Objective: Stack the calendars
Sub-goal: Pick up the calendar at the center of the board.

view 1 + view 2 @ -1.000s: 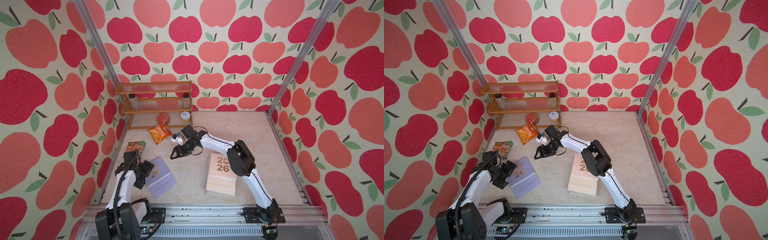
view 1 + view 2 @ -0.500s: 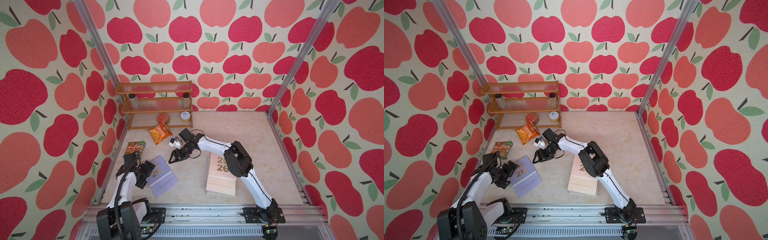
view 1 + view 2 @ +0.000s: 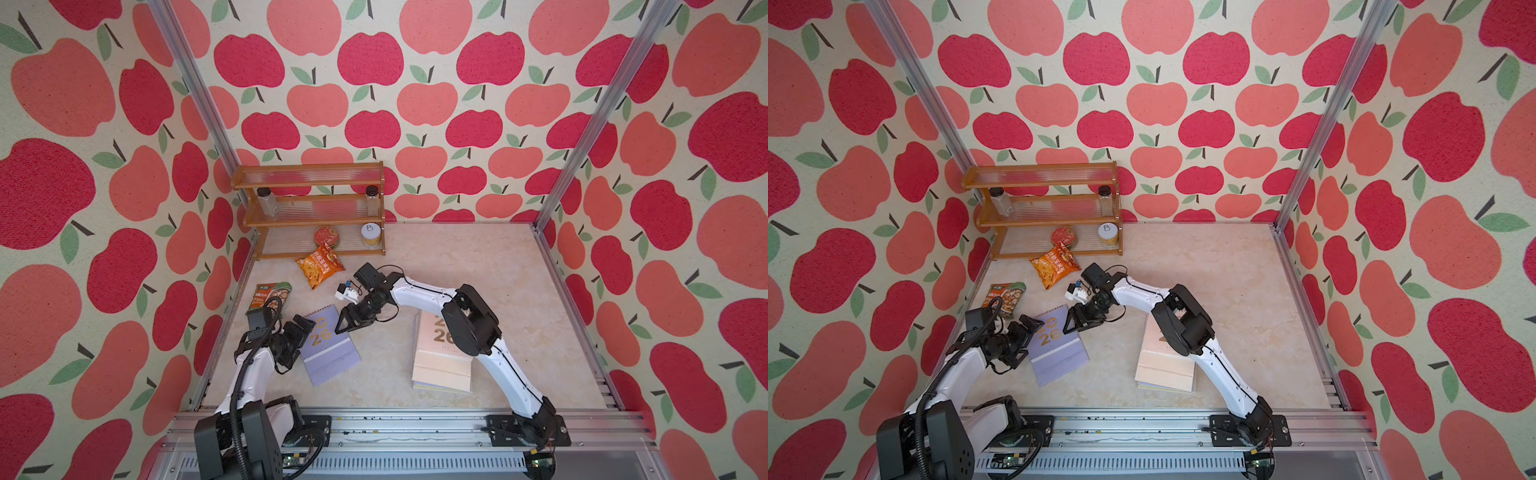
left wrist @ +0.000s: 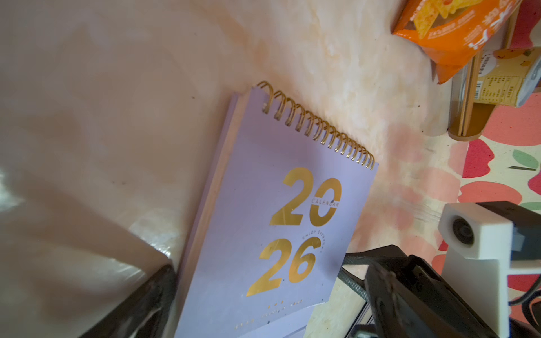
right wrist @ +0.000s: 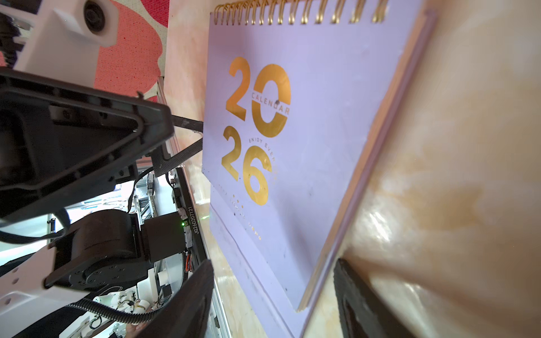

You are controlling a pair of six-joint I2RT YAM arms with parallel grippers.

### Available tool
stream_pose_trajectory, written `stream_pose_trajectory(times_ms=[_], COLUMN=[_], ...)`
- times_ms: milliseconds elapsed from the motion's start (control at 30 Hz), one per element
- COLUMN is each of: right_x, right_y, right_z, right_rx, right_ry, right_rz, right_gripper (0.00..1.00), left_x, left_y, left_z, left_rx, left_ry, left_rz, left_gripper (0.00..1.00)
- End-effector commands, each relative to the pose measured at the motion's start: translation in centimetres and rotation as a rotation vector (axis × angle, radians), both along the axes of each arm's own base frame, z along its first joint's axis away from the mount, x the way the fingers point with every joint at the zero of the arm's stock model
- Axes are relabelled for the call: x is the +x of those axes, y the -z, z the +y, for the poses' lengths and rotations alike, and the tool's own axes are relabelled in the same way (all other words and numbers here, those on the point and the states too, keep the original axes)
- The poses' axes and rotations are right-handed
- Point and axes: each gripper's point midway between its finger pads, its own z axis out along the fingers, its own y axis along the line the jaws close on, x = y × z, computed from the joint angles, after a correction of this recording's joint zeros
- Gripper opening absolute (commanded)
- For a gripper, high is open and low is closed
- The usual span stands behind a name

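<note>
The lilac calendar bears gold numerals; the calendar stack is pale pink, the snack packet orange, the worktop marbled beige, the walls apple-patterned red.

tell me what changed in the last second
The right gripper drew slightly back toward the base, reaching the right edge of the lilac calendar, jaws open. The left gripper edged in at the calendar's opposite side, also open, and the calendar seems nudged slightly. Nothing was grasped or released. The stack of calendars and the snack packets stayed put.
</note>
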Motion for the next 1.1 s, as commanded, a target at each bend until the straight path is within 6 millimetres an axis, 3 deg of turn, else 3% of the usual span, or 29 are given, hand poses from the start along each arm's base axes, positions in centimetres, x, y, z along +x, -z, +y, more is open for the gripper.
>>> stream_pose_trajectory(times_ms=[0, 333, 733, 1067], right_x=[0.1, 1.4, 3.1, 3.8], right_y=[0.5, 1.5, 1.8, 2.0], right_z=[0.4, -0.4, -1.6, -1.7], right_rx=[-0.003, -0.034, -0.049, -0.041], right_ry=[0.001, 0.016, 0.044, 0.057], right_rz=[0.021, 0.016, 0.009, 0.008], right_gripper=[0.67, 0.67, 0.67, 0.67], left_x=[1.3, 2.9, 2.7, 2.7], left_y=[-1.2, -5.2, -5.7, -7.2], left_z=[-1.4, -3.1, -4.1, -5.1], left_rx=[-0.058, -0.089, -0.12, -0.13], left_ry=[0.085, 0.177, 0.231, 0.287], left_rz=[-0.11, -0.302, -0.351, -0.413], left_gripper=[0.99, 1.0, 0.99, 0.87])
